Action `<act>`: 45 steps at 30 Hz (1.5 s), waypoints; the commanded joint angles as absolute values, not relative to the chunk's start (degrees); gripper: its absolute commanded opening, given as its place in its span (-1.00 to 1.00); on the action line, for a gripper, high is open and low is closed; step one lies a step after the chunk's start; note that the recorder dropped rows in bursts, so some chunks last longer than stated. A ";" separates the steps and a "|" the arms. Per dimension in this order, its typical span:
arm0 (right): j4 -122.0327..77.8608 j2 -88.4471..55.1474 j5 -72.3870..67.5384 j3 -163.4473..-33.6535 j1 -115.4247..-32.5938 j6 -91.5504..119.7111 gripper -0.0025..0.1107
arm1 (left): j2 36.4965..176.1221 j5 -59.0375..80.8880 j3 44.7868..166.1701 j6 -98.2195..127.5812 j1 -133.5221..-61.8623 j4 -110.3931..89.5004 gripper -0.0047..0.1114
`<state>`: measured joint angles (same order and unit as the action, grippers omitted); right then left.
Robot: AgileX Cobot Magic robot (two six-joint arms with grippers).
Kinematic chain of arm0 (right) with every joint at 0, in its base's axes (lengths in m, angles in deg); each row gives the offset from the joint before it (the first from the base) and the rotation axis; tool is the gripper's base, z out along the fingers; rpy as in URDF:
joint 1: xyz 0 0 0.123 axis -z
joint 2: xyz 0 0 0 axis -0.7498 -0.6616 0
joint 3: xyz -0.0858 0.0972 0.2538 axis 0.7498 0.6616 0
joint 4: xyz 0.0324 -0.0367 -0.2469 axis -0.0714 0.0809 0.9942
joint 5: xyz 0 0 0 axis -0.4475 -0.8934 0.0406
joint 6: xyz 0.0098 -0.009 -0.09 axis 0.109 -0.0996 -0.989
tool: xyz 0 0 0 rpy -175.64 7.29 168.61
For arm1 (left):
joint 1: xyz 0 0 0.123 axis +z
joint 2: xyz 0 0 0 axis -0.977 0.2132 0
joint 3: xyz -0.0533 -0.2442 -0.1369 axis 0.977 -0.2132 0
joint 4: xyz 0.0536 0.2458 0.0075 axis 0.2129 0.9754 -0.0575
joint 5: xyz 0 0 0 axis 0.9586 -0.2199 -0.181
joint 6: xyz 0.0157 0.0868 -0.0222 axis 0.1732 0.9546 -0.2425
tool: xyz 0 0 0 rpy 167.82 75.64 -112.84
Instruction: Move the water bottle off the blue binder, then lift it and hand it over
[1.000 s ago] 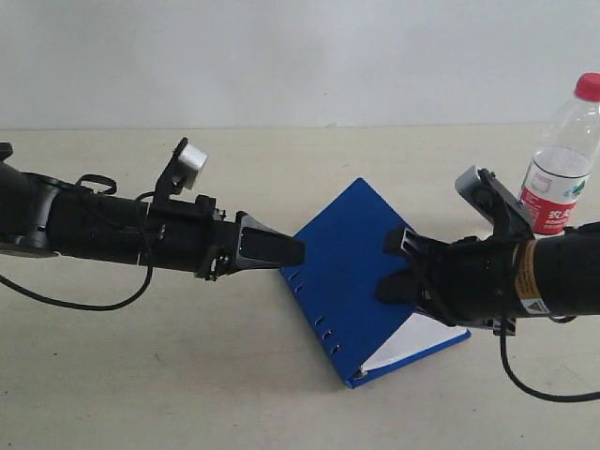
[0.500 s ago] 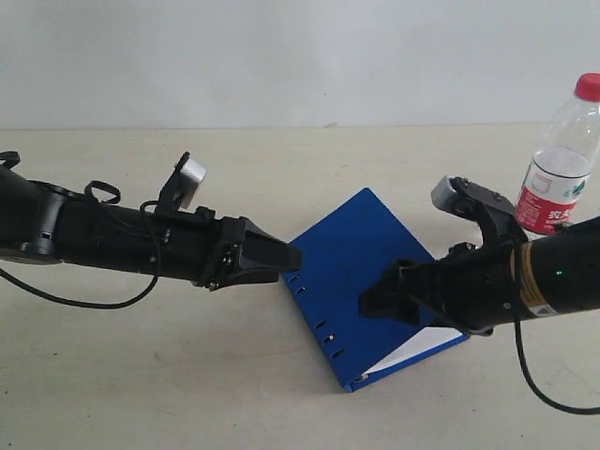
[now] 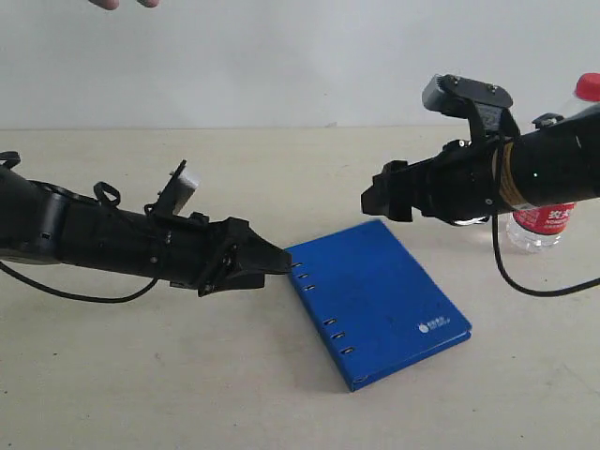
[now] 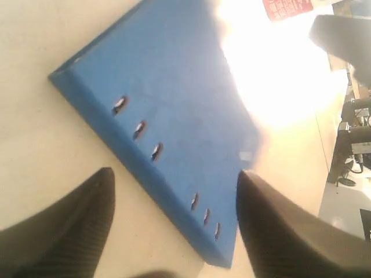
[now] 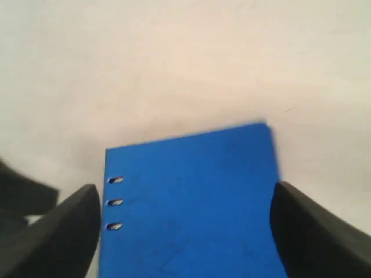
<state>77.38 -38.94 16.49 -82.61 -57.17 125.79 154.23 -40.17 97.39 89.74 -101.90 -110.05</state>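
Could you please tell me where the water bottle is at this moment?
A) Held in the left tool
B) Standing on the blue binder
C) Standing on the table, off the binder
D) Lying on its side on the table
C: the water bottle stands upright on the table, clear of the blue binder and partly hidden behind the right arm.
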 commanded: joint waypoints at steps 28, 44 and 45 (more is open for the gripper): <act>77.86 -50.69 5.64 -82.98 -57.14 133.91 0.27 | 158.82 -40.27 98.35 79.97 -103.72 -110.39 0.39; 77.86 -50.69 6.56 -82.98 -55.67 132.41 0.27 | 158.82 -35.79 105.06 94.08 -103.72 -103.83 0.39; 77.86 -50.81 7.77 -82.98 -53.18 132.96 0.27 | 158.82 -35.91 105.06 93.71 -103.72 -103.83 0.39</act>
